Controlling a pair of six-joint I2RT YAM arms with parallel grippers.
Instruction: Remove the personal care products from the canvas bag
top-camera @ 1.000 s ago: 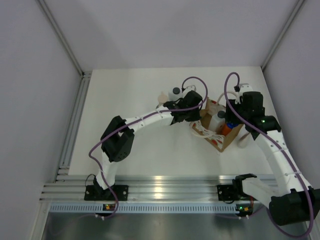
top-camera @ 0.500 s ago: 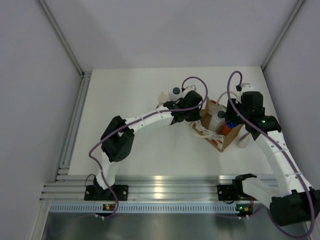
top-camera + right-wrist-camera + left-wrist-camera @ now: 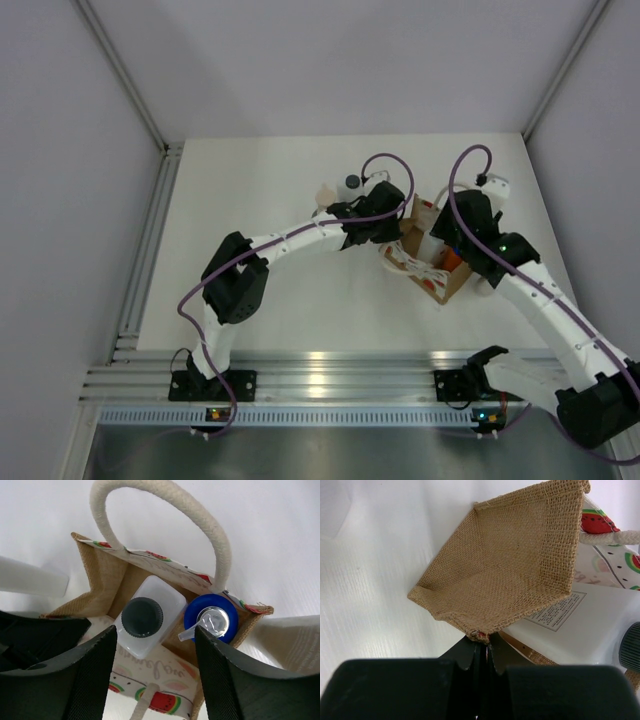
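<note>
here the left hand is pressed together, pinching the left rim of the canvas bag, which sits right of centre on the surface. the right hand hovers spread over the bag's mouth, where a white dark-capped bottle and a blue-capped bottle stand touching.

lab enclosure: white panels, aluminium rail

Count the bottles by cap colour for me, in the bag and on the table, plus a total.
Dark cap: 2, a white bottle in the canvas bag and a second bottle on the table
Blue cap: 1, the blue-capped bottle in the bag
Beige pump top: 1, the pump bottle on the table
Cap not visible: 1, a pale bottle on the table just right of the bag
Total: 5
</note>
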